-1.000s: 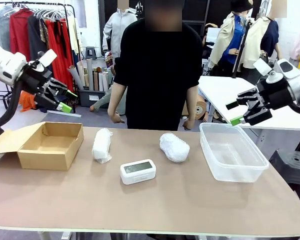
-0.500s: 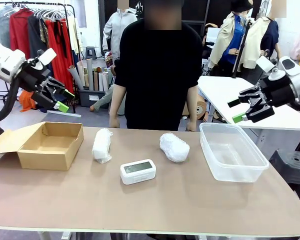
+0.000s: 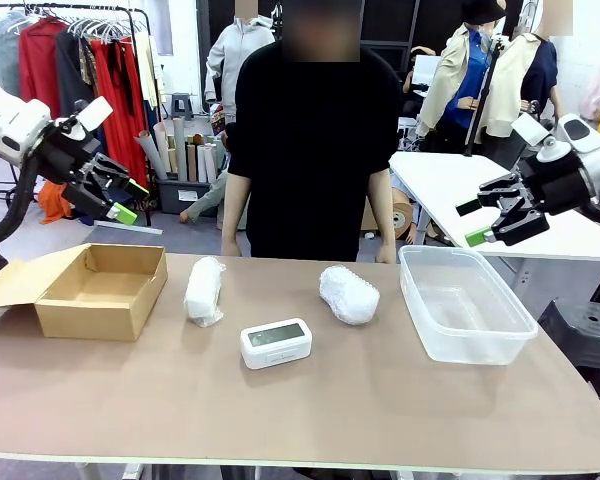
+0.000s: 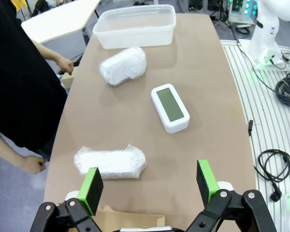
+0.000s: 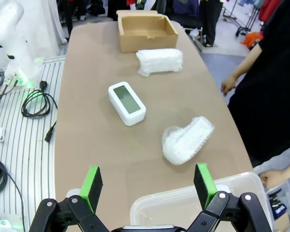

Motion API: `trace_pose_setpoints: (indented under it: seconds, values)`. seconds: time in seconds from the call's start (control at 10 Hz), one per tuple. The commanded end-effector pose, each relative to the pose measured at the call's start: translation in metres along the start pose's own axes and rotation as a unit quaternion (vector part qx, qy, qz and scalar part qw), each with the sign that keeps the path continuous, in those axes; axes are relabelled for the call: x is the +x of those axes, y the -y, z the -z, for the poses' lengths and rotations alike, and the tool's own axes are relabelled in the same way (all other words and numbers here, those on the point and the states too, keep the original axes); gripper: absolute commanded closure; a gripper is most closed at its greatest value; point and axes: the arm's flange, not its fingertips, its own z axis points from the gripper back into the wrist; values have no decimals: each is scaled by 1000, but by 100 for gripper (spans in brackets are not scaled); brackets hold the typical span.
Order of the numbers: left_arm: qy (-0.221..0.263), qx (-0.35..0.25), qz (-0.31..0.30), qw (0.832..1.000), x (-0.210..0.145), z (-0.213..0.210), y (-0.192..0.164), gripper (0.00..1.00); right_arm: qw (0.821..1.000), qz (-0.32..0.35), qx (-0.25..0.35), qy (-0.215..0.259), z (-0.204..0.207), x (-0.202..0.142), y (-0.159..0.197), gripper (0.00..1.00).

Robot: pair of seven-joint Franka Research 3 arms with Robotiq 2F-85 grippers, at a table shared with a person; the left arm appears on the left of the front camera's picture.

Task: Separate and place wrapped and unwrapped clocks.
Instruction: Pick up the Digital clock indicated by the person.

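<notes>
Sorting looks unstarted, I judge, with everything laid out within either arm's reach: one wrapped clock (image 4: 110,162) just ahead of the wide, empty fingers of my left gripper (image 4: 150,186), bare clock (image 4: 170,107) beyond it; other wrapped clock (image 5: 187,140) ahead of my right gripper (image 5: 147,186), likewise wide and empty, tub (image 5: 174,210) directly beneath its fingers

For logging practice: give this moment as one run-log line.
left end effector: open, raised by cardboard box | right end effector: open, raised by plastic tub | bare clock, wrapped clocks: on table
</notes>
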Motion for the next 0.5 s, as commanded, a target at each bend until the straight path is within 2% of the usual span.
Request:
trace_pose_setpoints:
  seconds: [0.0,0.4]
  values:
    - [0,0,1,1000,1,0,0,0,1000,-2,0,2,0,2,-1,0]
    - [0,0,1,1000,1,0,0,0,1000,-2,0,2,0,2,-1,0]
